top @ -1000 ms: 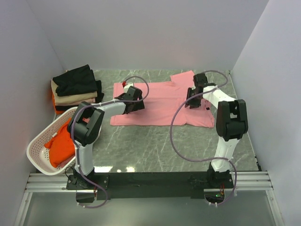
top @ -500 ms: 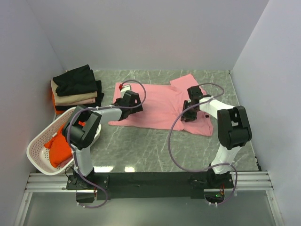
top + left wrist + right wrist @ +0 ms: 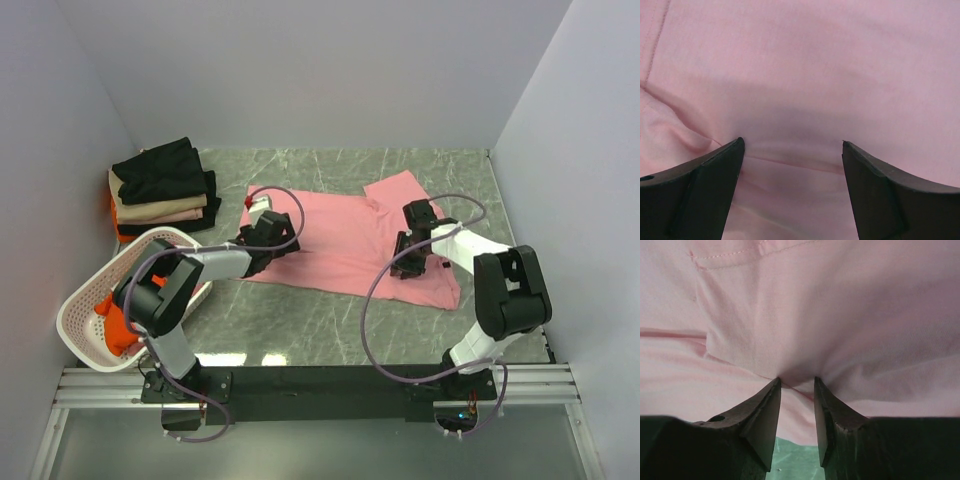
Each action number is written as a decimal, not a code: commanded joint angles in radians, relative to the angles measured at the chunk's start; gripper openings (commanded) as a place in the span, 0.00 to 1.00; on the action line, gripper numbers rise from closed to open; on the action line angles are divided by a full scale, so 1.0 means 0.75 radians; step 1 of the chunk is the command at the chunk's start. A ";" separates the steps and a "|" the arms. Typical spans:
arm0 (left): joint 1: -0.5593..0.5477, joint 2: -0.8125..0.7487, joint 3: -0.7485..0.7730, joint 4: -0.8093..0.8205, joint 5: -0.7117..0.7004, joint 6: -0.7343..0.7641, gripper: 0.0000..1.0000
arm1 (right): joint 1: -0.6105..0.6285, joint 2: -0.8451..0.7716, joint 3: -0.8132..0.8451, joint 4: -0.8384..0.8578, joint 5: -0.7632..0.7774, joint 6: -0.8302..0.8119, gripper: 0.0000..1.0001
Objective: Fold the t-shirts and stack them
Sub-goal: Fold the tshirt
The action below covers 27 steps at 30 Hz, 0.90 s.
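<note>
With both arms reaching out over the table, my left tool sits on the pink t-shirt, tips spread wide apart. Nothing is clamped; flat pink cloth fills the gap and everything ahead of the tips. A seam runs off to the upper left of that tool, with a soft wrinkle just beside the left finger.

My right tool has its tips drawn close together, pressing on the same shirt with a small gap between them and nothing pinched. Cloth puckers and radiates out from the tips. A stitched hem lies ahead of the tool, toward the upper left. Below the tips a sliver of green marble table shows, so this tool is near the shirt's edge.

In the top view the pink shirt lies spread on the table between the two tools. The left tool is on its left end, the right tool near its right front edge. One sleeve sticks out beyond the right tool.

Well off to the left of the left tool is a folded stack, with a black t-shirt on top and a beige t-shirt under it. Nearer me on that side, a white basket holds an orange-red t-shirt.
</note>
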<state>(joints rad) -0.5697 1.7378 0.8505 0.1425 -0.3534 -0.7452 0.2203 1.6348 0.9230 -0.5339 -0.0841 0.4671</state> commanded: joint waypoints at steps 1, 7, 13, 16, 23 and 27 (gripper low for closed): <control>-0.052 0.015 -0.113 -0.292 0.003 -0.111 0.87 | 0.009 -0.051 -0.093 -0.086 0.071 0.028 0.41; -0.097 -0.116 -0.105 -0.421 -0.065 -0.164 0.89 | 0.009 -0.149 -0.147 -0.084 0.047 0.030 0.43; -0.101 -0.259 0.181 -0.641 -0.216 -0.072 0.99 | 0.011 -0.284 0.029 -0.168 0.094 -0.038 0.46; -0.032 -0.209 0.381 -0.669 -0.220 0.060 0.99 | 0.007 -0.288 0.176 -0.208 0.096 -0.087 0.46; 0.289 0.098 0.757 -0.665 -0.149 0.200 0.99 | -0.024 -0.190 0.467 -0.190 0.012 -0.134 0.46; 0.371 0.305 0.921 -0.681 -0.089 0.249 0.95 | -0.028 -0.163 0.524 -0.143 -0.078 -0.130 0.46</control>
<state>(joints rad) -0.3149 1.8732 1.4799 -0.3172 -0.4644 -0.6273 0.2070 1.4872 1.2789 -0.6567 -0.0826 0.3878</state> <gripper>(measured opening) 0.958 0.462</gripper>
